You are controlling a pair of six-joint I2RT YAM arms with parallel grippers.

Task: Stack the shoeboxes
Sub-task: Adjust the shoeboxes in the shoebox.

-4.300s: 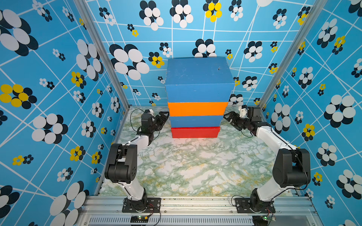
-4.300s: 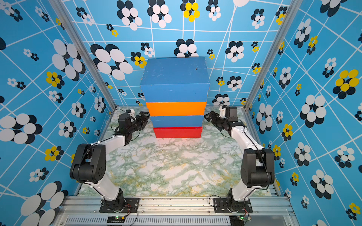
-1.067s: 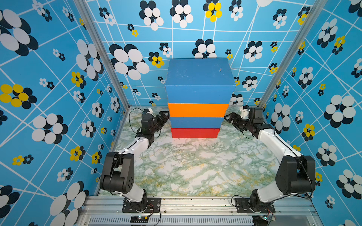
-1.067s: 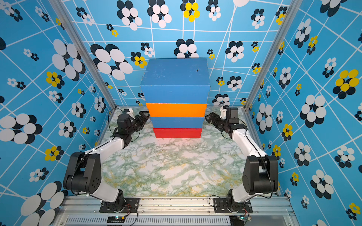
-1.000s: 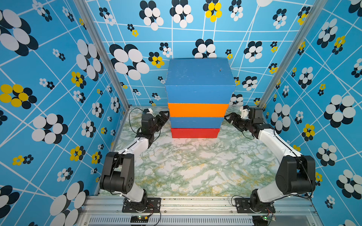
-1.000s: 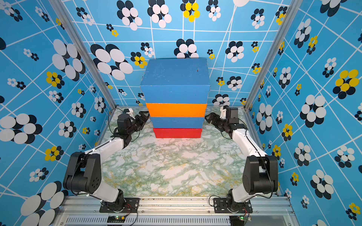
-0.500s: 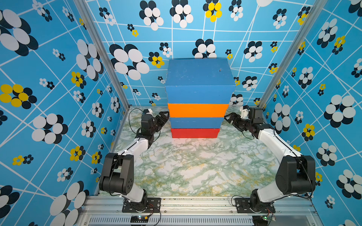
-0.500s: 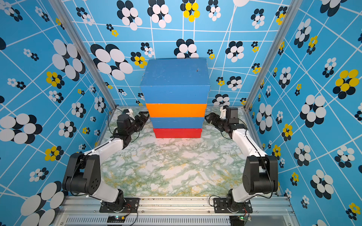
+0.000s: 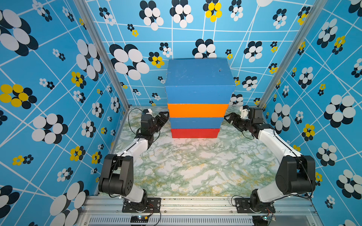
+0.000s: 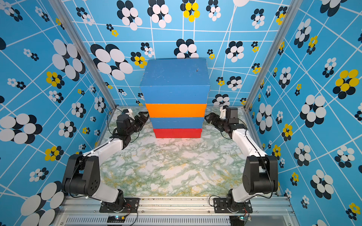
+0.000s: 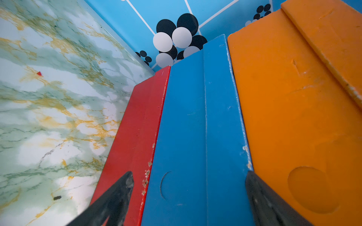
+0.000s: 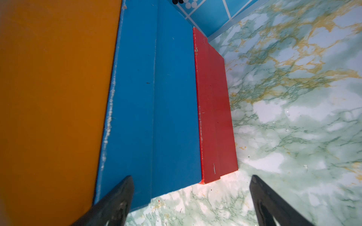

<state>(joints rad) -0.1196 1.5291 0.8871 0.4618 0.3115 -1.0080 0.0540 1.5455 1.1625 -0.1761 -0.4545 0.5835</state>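
Both my jaws gape wide, holding nothing. The shoeboxes stand stacked between my left gripper and right gripper; the left looks nearer.

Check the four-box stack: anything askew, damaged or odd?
Nothing sits askew. Only wear: white chipped paint along the edges of the lower blue cardboard shoebox and the red cardboard shoebox beneath it, and scuffs and nicks on the orange and top blue ones. A small red fleck lies on the green-veined marble tabletop, likely flaked paint.
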